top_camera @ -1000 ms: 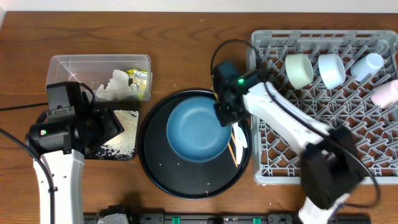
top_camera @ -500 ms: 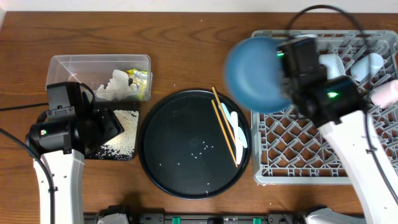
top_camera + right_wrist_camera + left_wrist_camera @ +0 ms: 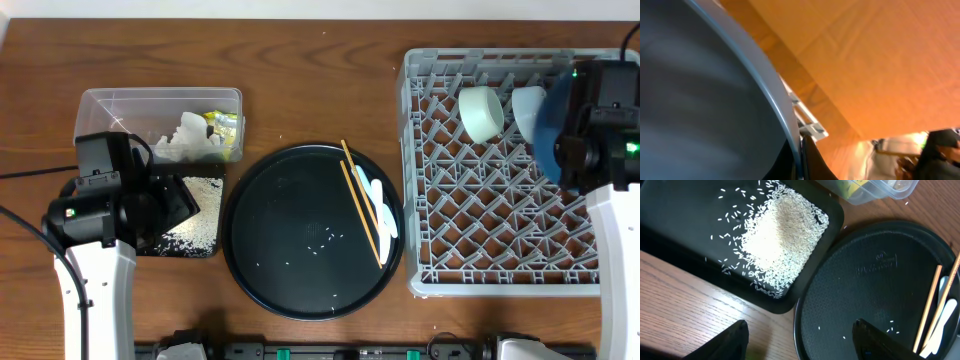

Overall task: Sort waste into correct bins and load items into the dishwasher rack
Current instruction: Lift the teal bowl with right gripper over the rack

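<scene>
My right gripper (image 3: pixel 573 140) is shut on the rim of the big dark-blue bowl (image 3: pixel 548 125) and holds it on edge over the back right of the grey dishwasher rack (image 3: pixel 500 200). In the right wrist view the bowl's rim (image 3: pixel 765 90) sits pinched between the fingers (image 3: pixel 800 162). A pale cup (image 3: pixel 480 110) and a small light-blue bowl (image 3: pixel 525 103) stand in the rack. The chopsticks (image 3: pixel 360 210) and white spoon (image 3: pixel 380 212) lie on the round black tray (image 3: pixel 260 250). My left gripper (image 3: pixel 800 330) is open and empty, over the black tray of rice.
The clear tub (image 3: pixel 120 105) at the left holds white napkins (image 3: pixel 190 135) and the yellow-green wrapper (image 3: pixel 226 128). The shallow black tray (image 3: pixel 670 235) holds a heap of rice (image 3: pixel 777 240). A few rice grains (image 3: pixel 325 235) lie on the round tray.
My right gripper has lifted the big dark-blue bowl off the round tray, carried it right over the rack and tipped it on edge. The left arm has not moved.
</scene>
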